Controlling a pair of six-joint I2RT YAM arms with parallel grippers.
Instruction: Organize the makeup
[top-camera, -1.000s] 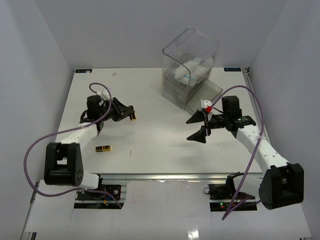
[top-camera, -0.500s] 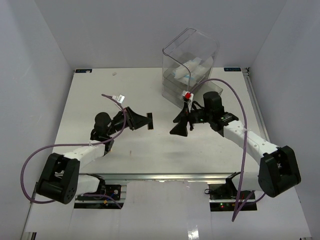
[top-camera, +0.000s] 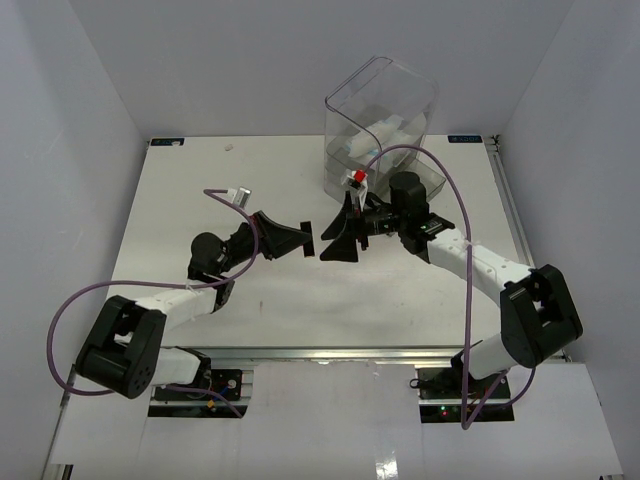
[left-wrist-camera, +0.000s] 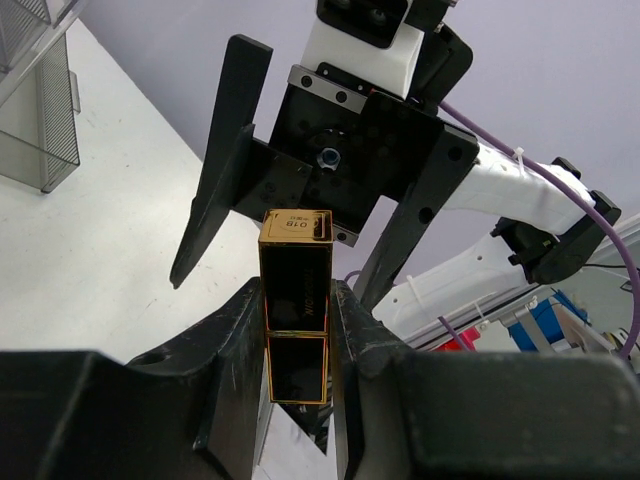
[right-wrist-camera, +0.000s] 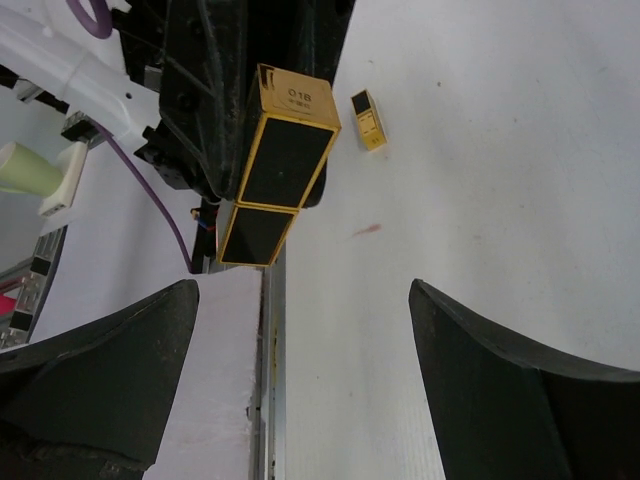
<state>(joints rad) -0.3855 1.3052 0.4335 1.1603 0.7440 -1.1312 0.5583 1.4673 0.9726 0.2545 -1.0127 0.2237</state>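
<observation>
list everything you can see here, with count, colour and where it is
tube: one, black and gold, held off the table in the left claw
small tube: one, black and gold, lying on the table
packets: a few, white and light blue, inside the drawer box
drawer box: one, clear, back right of the table
table: one, white, under everything
left claw: one, black, shut on the tube
right claw: one, black, open, facing the tube

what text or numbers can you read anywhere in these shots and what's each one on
"018": on the gold end cap of the black-and-gold square tube held in the left gripper.
Smaller line under it: too small to read.
Any print on the smaller black-and-gold piece: too small to read.
</observation>
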